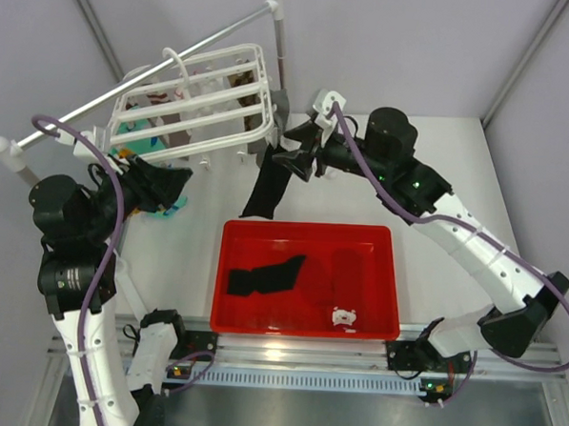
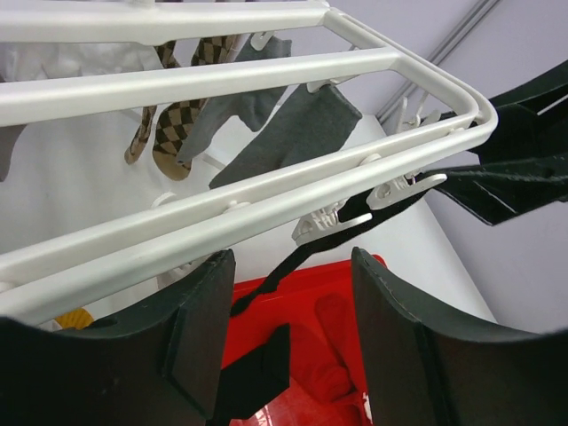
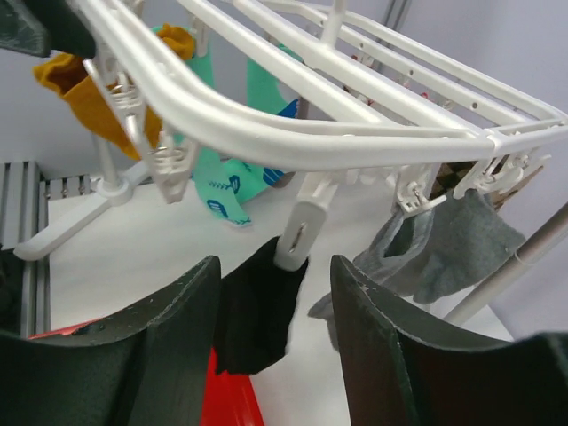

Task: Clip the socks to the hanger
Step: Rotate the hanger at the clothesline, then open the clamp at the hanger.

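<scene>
**Several socks hung, the rest lie below your right claw**

Your right claw stands part-way open with nothing in it. The clip and the hung sock it bites sit just past the fingers, at the right corner of the hanger. Your left claw is also parted and empty, under the hanger's near rail.

The next pick lies in the bin, lower centre of the top view. A black sock is in its left half, long axis running low-left to high-right. The red socks are in the right half, hard to make out against the bin. Your right claw hangs almost over the bin's back wall, so I judge it the nearer arm. From there the socks lie toward the bottom of the frame.
</scene>
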Robot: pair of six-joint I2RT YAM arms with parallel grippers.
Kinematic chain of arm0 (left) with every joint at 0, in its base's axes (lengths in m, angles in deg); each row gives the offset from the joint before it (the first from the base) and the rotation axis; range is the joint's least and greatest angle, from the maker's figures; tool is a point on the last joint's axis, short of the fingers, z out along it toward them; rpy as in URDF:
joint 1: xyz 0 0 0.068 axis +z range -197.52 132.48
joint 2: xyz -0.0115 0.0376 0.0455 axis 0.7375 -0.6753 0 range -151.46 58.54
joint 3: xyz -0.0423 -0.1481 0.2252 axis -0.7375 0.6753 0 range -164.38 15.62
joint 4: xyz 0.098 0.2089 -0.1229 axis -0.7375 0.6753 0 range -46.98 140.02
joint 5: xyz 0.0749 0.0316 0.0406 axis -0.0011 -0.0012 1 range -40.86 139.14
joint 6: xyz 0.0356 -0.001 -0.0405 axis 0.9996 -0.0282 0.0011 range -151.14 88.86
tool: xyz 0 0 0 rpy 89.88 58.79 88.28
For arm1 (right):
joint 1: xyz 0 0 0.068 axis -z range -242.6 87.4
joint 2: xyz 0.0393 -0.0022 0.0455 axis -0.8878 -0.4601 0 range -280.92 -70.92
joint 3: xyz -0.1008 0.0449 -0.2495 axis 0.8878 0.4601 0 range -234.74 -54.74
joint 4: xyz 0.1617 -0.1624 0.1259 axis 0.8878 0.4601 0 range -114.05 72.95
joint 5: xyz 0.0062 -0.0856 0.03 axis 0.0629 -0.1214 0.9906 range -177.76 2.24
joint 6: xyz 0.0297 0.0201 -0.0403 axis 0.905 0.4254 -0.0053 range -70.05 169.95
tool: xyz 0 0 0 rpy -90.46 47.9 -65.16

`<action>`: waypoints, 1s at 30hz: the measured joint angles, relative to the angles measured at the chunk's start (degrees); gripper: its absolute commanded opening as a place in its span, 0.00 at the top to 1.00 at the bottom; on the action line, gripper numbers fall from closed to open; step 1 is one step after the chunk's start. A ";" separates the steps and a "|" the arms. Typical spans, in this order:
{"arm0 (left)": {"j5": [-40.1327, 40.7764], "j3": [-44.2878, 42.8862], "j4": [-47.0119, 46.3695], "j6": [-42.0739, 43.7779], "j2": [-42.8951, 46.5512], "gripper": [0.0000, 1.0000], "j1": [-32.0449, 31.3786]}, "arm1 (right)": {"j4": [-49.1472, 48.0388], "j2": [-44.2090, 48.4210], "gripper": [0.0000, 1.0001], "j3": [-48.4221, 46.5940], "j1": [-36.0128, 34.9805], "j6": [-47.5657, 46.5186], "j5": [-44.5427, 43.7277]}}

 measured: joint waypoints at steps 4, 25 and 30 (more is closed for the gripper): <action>-0.39 0.00 -0.57 0.02 0.00 0.41 -0.02 | -1.88 4.04 0.43 3.61 -0.15 1.42 2.43; -0.70 0.02 -0.72 0.02 0.24 0.40 -0.02 | -20.06 1.73 0.43 12.50 -14.56 4.74 -22.56; -0.68 0.17 -0.72 0.02 0.55 0.39 -0.02 | -21.75 -1.84 0.41 12.39 -14.78 5.92 -25.09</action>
